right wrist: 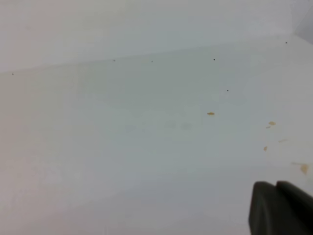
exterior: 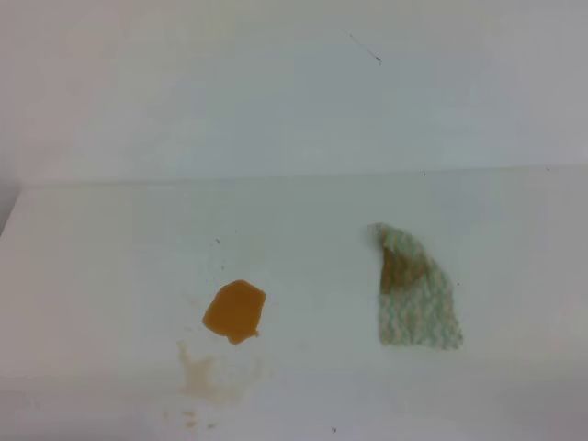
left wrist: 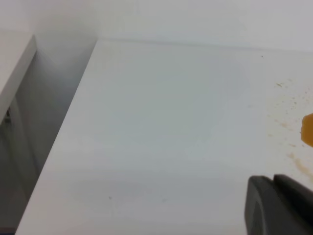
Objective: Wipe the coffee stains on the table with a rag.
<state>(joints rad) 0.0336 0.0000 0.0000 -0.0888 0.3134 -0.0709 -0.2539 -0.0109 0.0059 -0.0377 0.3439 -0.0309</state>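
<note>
Coffee stains [exterior: 233,310] and rag [exterior: 415,292] lie apart on table [exterior: 110,257].

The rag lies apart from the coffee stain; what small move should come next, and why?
Probably the right gripper should go to the rag and pick it up. The rag lies flat on the table, untouched, to the right of the stain, which is not yet wiped.

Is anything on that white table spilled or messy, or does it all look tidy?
Yes. An orange-brown coffee blot sits on the table, with paler tan smears and specks nearer the front edge. To its right lies a green-and-white rag, crumpled at its far corner and already stained brown.
</note>
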